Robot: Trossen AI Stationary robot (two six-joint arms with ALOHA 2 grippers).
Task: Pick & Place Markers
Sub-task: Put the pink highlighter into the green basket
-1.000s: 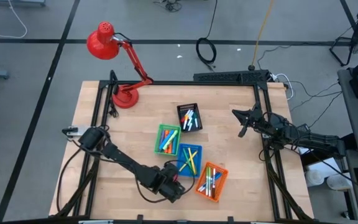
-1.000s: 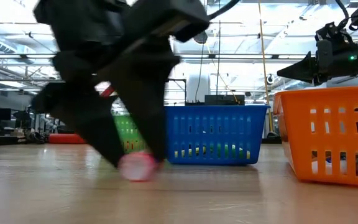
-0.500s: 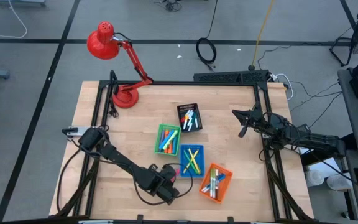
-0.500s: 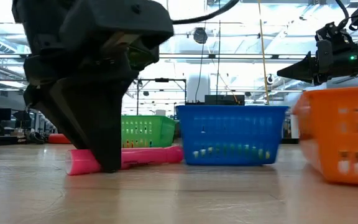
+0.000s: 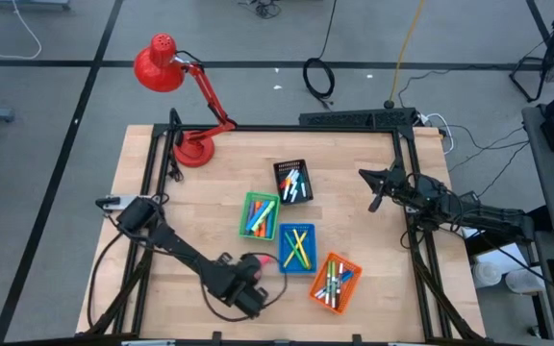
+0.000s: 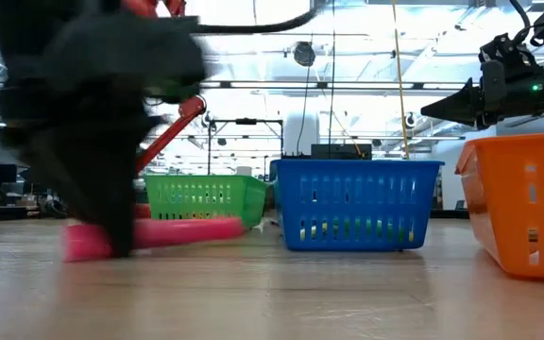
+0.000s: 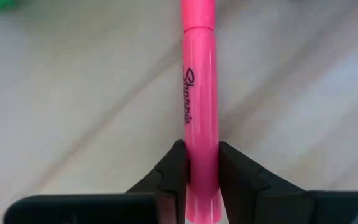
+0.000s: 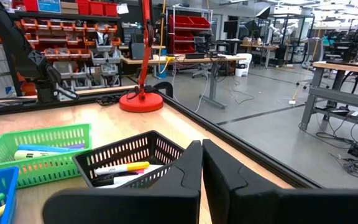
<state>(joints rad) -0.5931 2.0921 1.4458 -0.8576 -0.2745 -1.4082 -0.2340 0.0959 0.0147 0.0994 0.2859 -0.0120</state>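
A pink marker [image 7: 201, 93] lies level at the table's near middle, left of the blue basket [image 5: 296, 247], with my left gripper [image 7: 202, 168] shut on it. In the high view this gripper [image 5: 251, 267] points down; the low view shows it as a dark blur [image 6: 111, 236] over the marker [image 6: 168, 232]. The black [image 5: 293, 181], green [image 5: 260, 215], blue and orange [image 5: 333, 282] baskets hold several markers. At the table's right edge my right gripper [image 5: 373, 190] hangs shut and level, holding nothing. My left gripper pinches the pink marker's barrel [image 7: 202, 152] between its two fingers, near the end away from the cap. The fingers come from above and lie across the marker. The marker stays level and low; whether it is clear of the table I cannot tell.
A red desk lamp [image 5: 176, 72] stands on its base [image 5: 195, 149] at the table's far left corner. A black frame rail [image 5: 407, 192] runs along the table's edges. Bare wood lies left of the baskets and along the near edge.
My left gripper has shut on the pink marker, rolled, and moved toward the table's left edge with it. The marker, end-on to the low camera a second ago, now lies broadside. The blue and orange baskets have shifted a little toward the table's right.
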